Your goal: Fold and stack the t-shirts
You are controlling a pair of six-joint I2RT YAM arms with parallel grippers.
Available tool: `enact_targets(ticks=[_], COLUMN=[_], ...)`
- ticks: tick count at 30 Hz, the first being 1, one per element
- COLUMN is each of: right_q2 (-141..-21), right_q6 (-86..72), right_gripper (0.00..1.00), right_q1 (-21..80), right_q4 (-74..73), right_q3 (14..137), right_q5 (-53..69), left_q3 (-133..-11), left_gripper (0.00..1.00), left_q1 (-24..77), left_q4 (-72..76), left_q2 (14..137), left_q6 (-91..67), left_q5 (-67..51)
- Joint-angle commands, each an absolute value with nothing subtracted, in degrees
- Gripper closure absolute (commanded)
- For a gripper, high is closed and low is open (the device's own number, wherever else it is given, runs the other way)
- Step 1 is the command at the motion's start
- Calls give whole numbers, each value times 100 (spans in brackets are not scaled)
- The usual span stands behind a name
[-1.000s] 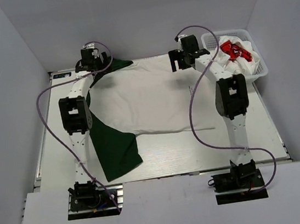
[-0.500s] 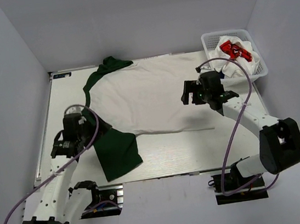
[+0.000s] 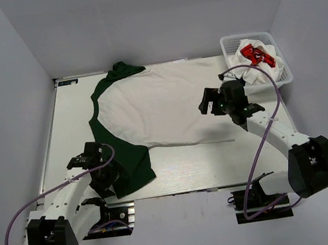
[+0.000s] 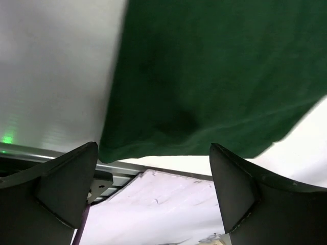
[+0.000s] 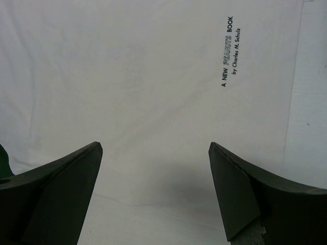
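T-shirt spread flat, green sleeve beneath left gripper

On the white t-shirt you can read small black print: "A NEW PEANUTS BOOK by Charles M. Schulz".

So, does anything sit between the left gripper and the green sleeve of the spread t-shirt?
Nothing visible does: the open left gripper faces the green sleeve directly, its hem showing between the jaws.
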State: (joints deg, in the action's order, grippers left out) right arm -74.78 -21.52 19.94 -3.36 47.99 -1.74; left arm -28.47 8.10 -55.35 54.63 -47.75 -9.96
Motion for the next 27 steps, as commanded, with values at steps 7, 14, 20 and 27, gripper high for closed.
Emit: enact_targets(ticks=[7,14,20,27], right_q2=[-7690,-7603,-7462,-6953], right_q6=[-2197,-2223,-2626,-3278], right_gripper=[10,10,10,10], right_q1=[1960,1969,1960,1916], right_q4=[-132,-150,-552,-1869], right_q3=[4816,4790,4588,4246], right_q5=[-439,-466,-676,-1774], left_q3=[-2382,-2391,-2768,-2944], left_gripper=[13,63,100,100], left_q1=[1054,1169,1169,1169], left_q4=[-5257,-4852,-4992,-5045], left_q2=[5606,6196,5890,5257], left_q6=[-5607,-5757,-5757,-5318], left_q5=[-809,-501,-396,-702])
